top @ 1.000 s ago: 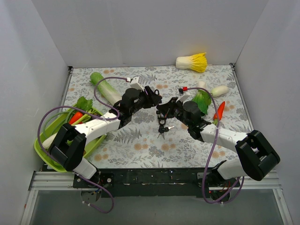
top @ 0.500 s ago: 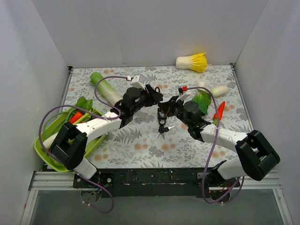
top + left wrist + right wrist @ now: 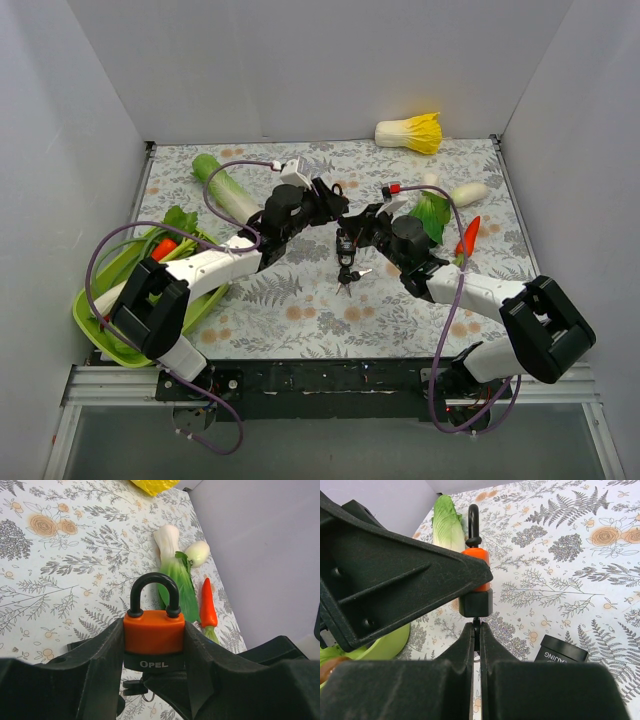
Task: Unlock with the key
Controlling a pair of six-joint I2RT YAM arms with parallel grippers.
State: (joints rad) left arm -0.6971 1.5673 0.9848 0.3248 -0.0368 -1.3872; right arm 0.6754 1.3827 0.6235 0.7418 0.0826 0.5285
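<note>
The orange padlock [image 3: 153,630] hangs in mid-air over the middle of the table. The left gripper [image 3: 153,647] has closed in on either side of its body and clamps it. Its shackle [image 3: 152,592] is seated in both holes and points away from the right arm, so the black bottom end faces the right gripper [image 3: 476,639]. That gripper sits right at the bottom end, pinched almost shut on the key [image 3: 477,624]. The thin blade lies in line with the lock's long axis, its tip at the keyway; I can't tell how deep it sits. Spare keys [image 3: 345,275] dangle underneath. The next move looks like letting go of the key.

Below lies a floral cloth [image 3: 300,320] with a bok choy [image 3: 432,212], a red chili [image 3: 467,237] and a green tray [image 3: 100,325], with plain white walls around.
</note>
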